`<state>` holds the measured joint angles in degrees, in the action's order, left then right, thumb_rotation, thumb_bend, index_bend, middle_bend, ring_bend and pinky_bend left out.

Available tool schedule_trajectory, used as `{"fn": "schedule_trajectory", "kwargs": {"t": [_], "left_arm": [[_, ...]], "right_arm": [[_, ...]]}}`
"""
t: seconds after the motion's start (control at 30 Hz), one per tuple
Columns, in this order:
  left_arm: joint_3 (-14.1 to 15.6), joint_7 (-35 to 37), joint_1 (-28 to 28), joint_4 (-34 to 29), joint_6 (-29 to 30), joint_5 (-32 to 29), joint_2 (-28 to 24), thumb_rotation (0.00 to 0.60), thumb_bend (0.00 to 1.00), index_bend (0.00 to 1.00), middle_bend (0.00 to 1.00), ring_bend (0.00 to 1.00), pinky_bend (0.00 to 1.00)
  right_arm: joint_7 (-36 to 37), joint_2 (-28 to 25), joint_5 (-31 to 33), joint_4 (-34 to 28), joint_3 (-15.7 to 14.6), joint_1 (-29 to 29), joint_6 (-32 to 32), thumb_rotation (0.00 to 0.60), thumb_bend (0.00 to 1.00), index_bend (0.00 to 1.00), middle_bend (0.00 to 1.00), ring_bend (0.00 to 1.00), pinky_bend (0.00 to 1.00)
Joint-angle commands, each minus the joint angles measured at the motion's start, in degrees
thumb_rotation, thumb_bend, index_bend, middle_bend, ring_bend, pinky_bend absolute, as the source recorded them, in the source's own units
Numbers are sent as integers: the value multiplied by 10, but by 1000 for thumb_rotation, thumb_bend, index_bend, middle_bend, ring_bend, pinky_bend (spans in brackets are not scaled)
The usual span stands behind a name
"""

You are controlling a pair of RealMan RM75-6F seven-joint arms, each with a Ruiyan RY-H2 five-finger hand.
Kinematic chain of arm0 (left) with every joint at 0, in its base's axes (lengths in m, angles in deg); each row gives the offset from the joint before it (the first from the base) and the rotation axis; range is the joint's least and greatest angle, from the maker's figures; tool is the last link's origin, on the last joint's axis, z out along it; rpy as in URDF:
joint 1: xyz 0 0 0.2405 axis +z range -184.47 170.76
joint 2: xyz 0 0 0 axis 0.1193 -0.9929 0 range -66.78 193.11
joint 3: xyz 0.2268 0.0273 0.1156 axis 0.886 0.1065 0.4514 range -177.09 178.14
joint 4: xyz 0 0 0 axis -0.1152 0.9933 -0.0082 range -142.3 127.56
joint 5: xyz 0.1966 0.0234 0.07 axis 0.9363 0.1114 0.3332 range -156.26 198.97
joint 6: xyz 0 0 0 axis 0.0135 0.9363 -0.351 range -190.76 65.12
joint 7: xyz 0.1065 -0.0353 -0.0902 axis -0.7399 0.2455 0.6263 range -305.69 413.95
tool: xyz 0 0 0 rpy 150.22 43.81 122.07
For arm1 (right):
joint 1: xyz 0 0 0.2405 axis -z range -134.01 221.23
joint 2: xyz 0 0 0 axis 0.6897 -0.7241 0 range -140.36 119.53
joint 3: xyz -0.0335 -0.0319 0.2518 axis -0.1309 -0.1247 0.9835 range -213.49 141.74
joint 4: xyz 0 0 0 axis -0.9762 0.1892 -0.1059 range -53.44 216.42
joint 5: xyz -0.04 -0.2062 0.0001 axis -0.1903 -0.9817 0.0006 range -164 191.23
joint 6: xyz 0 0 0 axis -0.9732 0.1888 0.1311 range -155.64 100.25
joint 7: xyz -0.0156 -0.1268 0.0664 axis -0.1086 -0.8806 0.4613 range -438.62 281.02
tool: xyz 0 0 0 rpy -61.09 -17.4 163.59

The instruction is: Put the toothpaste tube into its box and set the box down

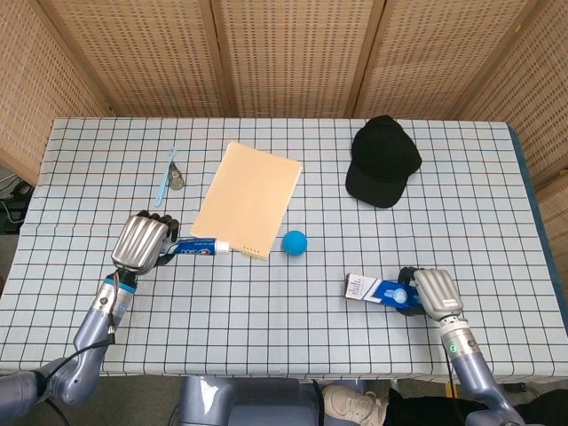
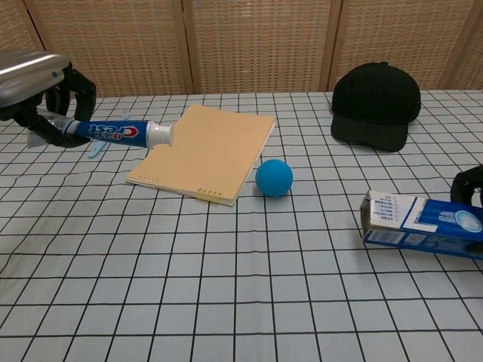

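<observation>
My left hand (image 1: 145,240) (image 2: 34,87) grips a blue and white toothpaste tube (image 1: 201,248) (image 2: 117,133) by its tail, lifted above the table, with the white cap pointing right over the edge of the notebook. My right hand (image 1: 432,290) (image 2: 469,186) holds the blue and white toothpaste box (image 1: 377,289) (image 2: 415,219) by its right end. The box lies on its long side near the table's front right, with its left end toward the tube. In the chest view only the dark fingers of the right hand show at the frame edge.
A tan notebook (image 1: 247,197) (image 2: 207,151) lies at centre left, with a blue ball (image 1: 295,242) (image 2: 273,177) beside its front right corner. A black cap (image 1: 382,160) (image 2: 377,105) sits at the back right. A light blue toothbrush (image 1: 165,177) lies at the back left on the checked cloth (image 1: 293,337).
</observation>
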<state>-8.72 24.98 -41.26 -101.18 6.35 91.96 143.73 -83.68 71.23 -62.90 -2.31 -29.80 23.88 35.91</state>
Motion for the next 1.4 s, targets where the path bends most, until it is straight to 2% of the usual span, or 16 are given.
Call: {"fn": "schedule_trajectory", "kwargs": {"t": [0.03, 0.27, 0.47, 0.57, 0.7, 0.97, 1.2, 1.4], "left_arm": [[-5, 3, -6, -7, -9, 0, -9, 600, 468, 880, 575, 562, 482], [-36, -9, -37, -54, -54, -27, -67, 600, 468, 880, 575, 562, 482], [-65, -27, -68, -80, -82, -66, -101, 600, 468, 880, 575, 562, 483], [-79, -25, -104, -84, -141, -105, -115, 600, 468, 880, 575, 562, 483], [-90, -35, -144, -84, -187, -144, -133, 600, 468, 880, 575, 562, 482], [-91, -77, -205, -76, -212, -198, -143, 600, 469, 880, 575, 562, 483], [-77, -123, -249, -78, -194, -247, -138, 600, 469, 881, 575, 562, 483], [-66, -132, -264, -78, -165, -257, -120, 600, 470, 881, 576, 562, 483]], "right_arm": [[0, -15, 3, -46, 18, -16, -6, 600, 202, 791, 595, 645, 710], [-62, -34, 36, -127, 65, -61, -22, 600, 202, 790, 595, 645, 711], [-130, -33, 109, -158, 112, -111, -42, 600, 202, 790, 595, 645, 711], [-156, -22, 168, -154, 142, -148, -58, 600, 203, 789, 595, 645, 711], [-180, -14, 208, -151, 152, -174, -59, 600, 203, 786, 595, 645, 711], [-191, -19, 248, -160, 168, -206, -56, 600, 203, 786, 595, 645, 711], [-176, -33, 263, -170, 162, -212, -53, 600, 204, 786, 595, 645, 711], [-161, -40, 263, -172, 149, -213, -52, 600, 203, 786, 595, 645, 711]]}}
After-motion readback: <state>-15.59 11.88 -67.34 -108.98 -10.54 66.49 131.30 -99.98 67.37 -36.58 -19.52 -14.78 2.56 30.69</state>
